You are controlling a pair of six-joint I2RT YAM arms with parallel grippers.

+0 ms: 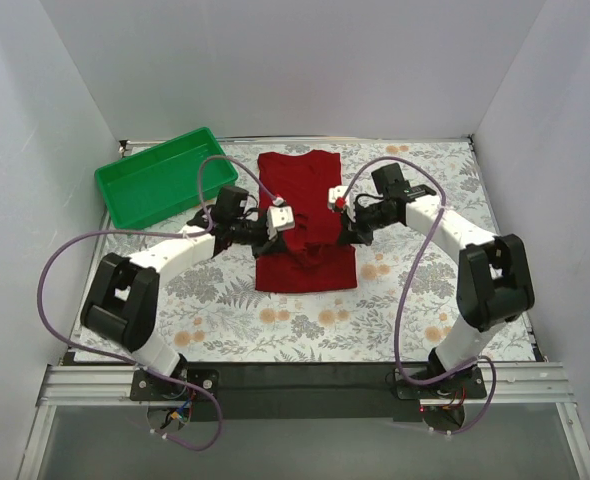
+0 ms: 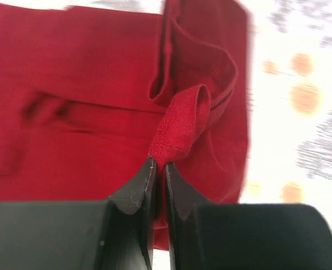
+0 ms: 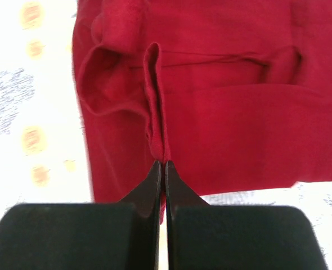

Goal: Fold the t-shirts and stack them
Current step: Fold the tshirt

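Both arms' jaws pinch t-shirt (image 1: 297,185) near green tray (image 1: 160,180).

A robot lab test cell: plain white walls (image 1: 295,60) enclose a floral-covered counter (image 1: 275,330), aluminium rail (image 1: 535,385) along its near edge.

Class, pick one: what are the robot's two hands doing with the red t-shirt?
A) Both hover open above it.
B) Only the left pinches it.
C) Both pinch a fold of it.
C: the left hand and right hand each grip a raised fold of the t-shirt.
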